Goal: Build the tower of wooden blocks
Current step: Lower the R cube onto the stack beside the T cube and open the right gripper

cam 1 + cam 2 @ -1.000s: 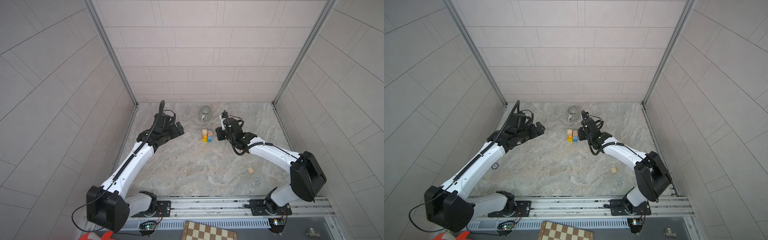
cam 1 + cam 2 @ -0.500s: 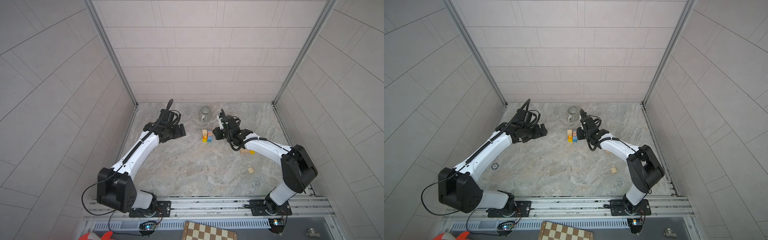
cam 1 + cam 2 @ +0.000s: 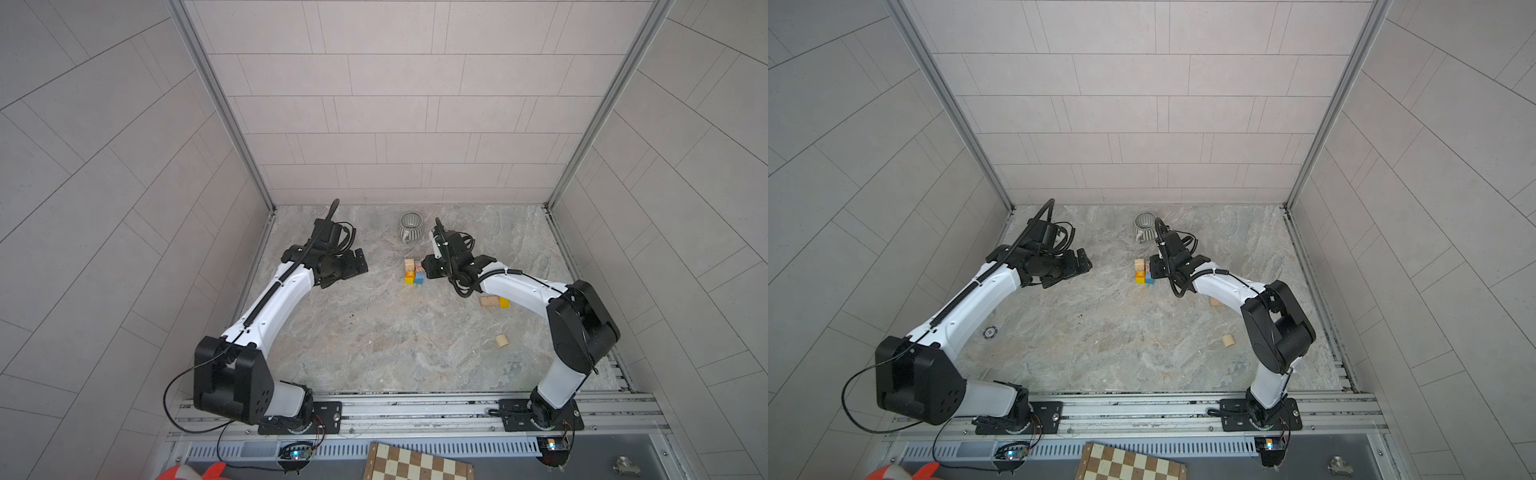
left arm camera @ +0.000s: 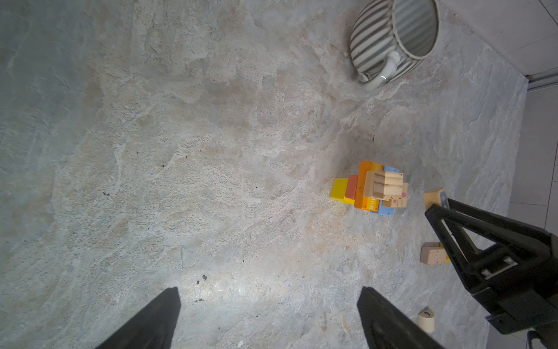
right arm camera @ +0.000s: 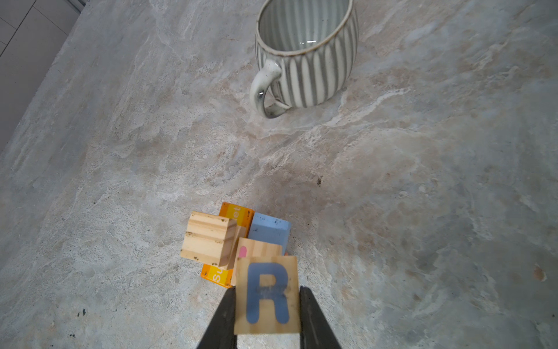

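The wood block tower (image 3: 413, 272) (image 3: 1143, 272) is a small stack in mid-table: yellow, orange-red, orange and light blue blocks below, natural wood blocks on top (image 4: 383, 189) (image 5: 211, 238). My right gripper (image 3: 428, 266) (image 3: 1154, 266) (image 5: 267, 289) is shut on a natural wood block with a blue R (image 5: 267, 294), held just beside the stack's right side and above the table. My left gripper (image 3: 359, 266) (image 3: 1084, 264) (image 4: 269, 291) hangs open and empty, well left of the stack.
A grey ribbed mug (image 3: 410, 226) (image 5: 305, 54) stands behind the stack. A natural brick (image 3: 489, 301) with a yellow block (image 3: 504, 302) lies by my right forearm; a wooden cylinder (image 3: 501, 340) lies nearer the front. A chessboard (image 3: 415, 463) sits below the rail.
My right gripper has carried the R block a little left, up to the stack, with its arm folding lower. The left arm has also lowered; its gripper stays open in about the same place.
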Tool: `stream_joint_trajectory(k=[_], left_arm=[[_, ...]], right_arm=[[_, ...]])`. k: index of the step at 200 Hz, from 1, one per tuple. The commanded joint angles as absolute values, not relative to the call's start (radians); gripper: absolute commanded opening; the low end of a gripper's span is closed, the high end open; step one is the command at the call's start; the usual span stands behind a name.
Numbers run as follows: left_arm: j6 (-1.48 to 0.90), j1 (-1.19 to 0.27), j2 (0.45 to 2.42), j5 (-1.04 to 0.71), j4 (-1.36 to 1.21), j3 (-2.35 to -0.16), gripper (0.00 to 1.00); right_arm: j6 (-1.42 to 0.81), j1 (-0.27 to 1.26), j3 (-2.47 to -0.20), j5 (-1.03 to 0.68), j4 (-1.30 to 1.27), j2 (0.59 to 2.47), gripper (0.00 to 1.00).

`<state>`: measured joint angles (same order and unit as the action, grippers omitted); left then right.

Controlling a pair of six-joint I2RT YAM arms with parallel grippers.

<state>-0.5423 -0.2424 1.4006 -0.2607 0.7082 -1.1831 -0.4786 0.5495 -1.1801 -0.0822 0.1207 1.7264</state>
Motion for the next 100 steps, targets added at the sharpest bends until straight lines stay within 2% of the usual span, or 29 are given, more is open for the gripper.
stream_joint_trajectory(k=[1, 100], left_arm=[[-0.546, -0.238, 1.374, -0.268, 0.701, -1.172, 0.99], [-0.552, -0.231, 1.364, -0.290, 0.690, -1.164, 0.99]], right_arm=[[-0.509, 0.549, -1.206, -0.075, 0.136, 1.746, 0.17], [-0.531, 0.549, -1.223, -0.090, 0.133, 1.779, 0.17]])
